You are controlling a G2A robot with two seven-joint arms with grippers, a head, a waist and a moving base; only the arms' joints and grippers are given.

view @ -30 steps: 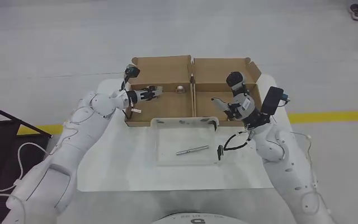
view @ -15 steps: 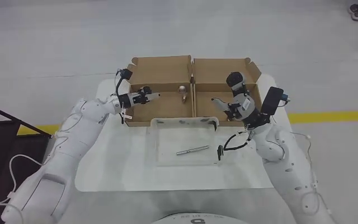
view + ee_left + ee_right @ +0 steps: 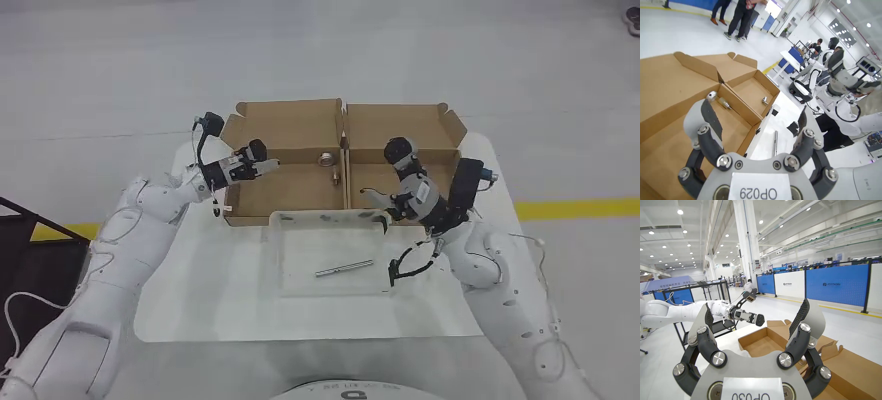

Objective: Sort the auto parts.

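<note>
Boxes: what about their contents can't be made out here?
Top view: right gripper covers part of the right box floor, hiding the small part there.
Top view: ring and pin in the left box are too small to identify.
Right wrist view: right gripper blocks most of the right box floor.

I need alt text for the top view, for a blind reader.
The left gripper and right gripper, both open, hover at two adjoining cardboard boxes; the left box holds a metal ring and a pin. A metal rod lies in a clear tray.
</note>
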